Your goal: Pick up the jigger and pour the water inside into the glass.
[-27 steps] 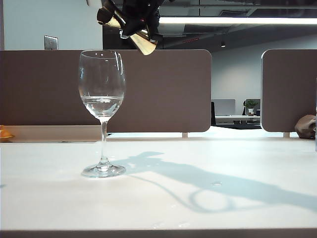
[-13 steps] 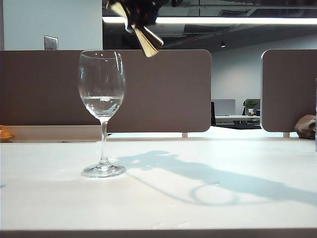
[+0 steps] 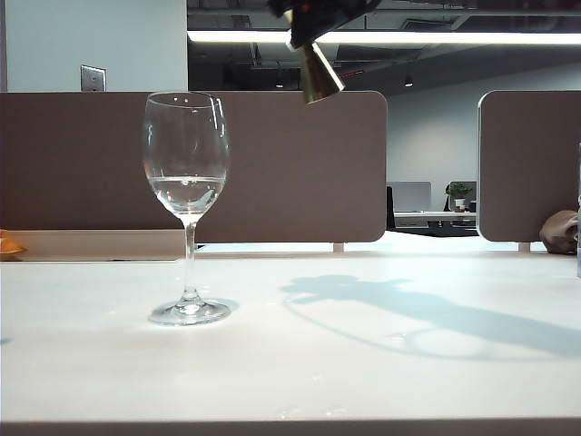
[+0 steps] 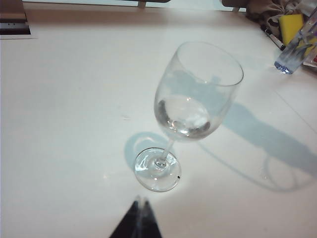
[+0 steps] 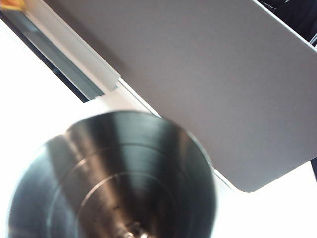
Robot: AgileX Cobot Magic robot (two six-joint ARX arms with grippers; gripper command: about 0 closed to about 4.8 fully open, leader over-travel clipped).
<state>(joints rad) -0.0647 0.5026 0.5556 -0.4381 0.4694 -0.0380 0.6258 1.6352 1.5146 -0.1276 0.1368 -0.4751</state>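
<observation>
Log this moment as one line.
right gripper: holds jigger aloft | glass: upright, water inside | left gripper: shut near glass

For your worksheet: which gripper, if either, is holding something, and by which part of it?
The right gripper, high above the table, holds the jigger; the exact grip spot is hidden. The left gripper, near the glass, holds nothing.

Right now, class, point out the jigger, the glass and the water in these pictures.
jigger (image 3: pixel 318 77): exterior view, on its lower gold cone.
glass (image 3: pixel 187 136): exterior view, on the clear bowl wall above the liquid.
water (image 3: pixel 186 191): exterior view, on the clear pool low in the bowl.
</observation>
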